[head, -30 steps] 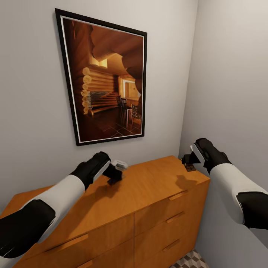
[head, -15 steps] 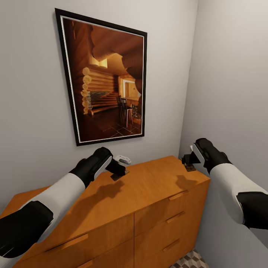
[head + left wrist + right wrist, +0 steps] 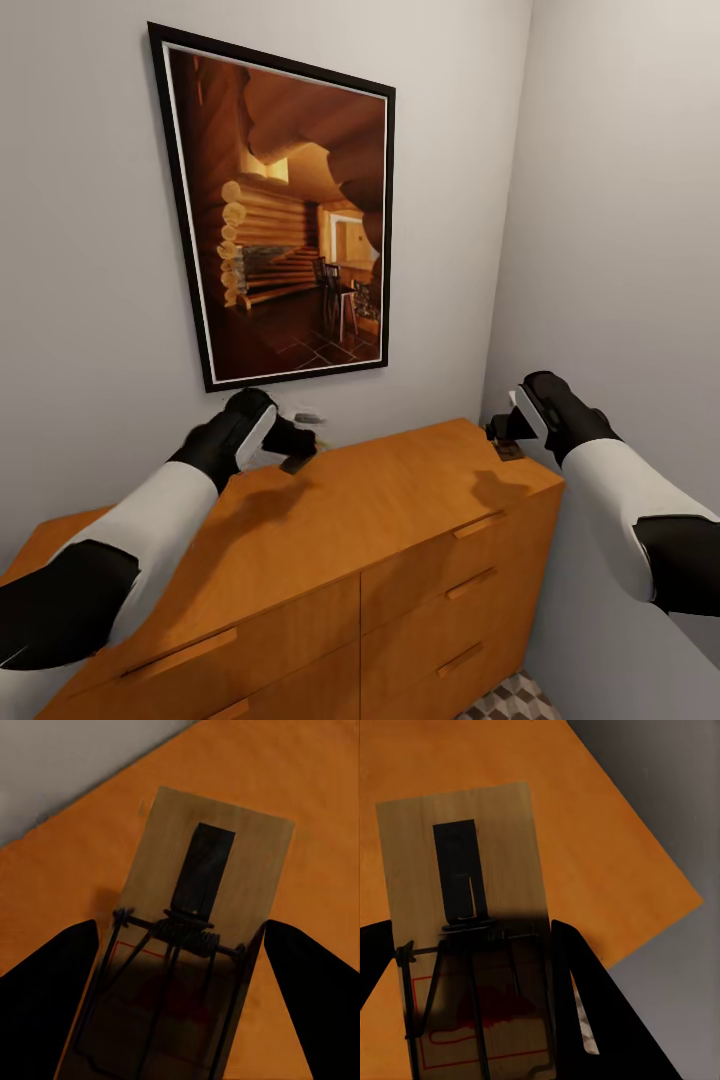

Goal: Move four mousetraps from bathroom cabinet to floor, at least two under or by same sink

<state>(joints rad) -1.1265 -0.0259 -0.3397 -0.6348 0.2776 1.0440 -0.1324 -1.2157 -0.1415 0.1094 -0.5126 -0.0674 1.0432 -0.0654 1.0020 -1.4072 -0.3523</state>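
One mousetrap [image 3: 202, 862], a tan board with dark wire and a red mark, sits between the fingers of my left gripper [image 3: 297, 452], which is shut on its sides. It hangs just above the orange-brown cabinet [image 3: 400, 500] top, near the back wall. My right gripper [image 3: 503, 438] is shut on a second mousetrap [image 3: 457, 870], shown in the head view as a small dark piece [image 3: 510, 451] over the cabinet's far right corner. A patch of the cube-patterned bathroom floor [image 3: 515, 700] shows at the cabinet's right foot.
A large black-framed picture [image 3: 285, 210] of a log-cabin room hangs on the grey wall above the cabinet. The side wall [image 3: 630, 250] stands close to my right arm. The cabinet front has drawers with slim handles [image 3: 470, 583].
My left gripper has carried its mousetrap to the left and back toward the wall. The right arm and its mousetrap have stayed in place.
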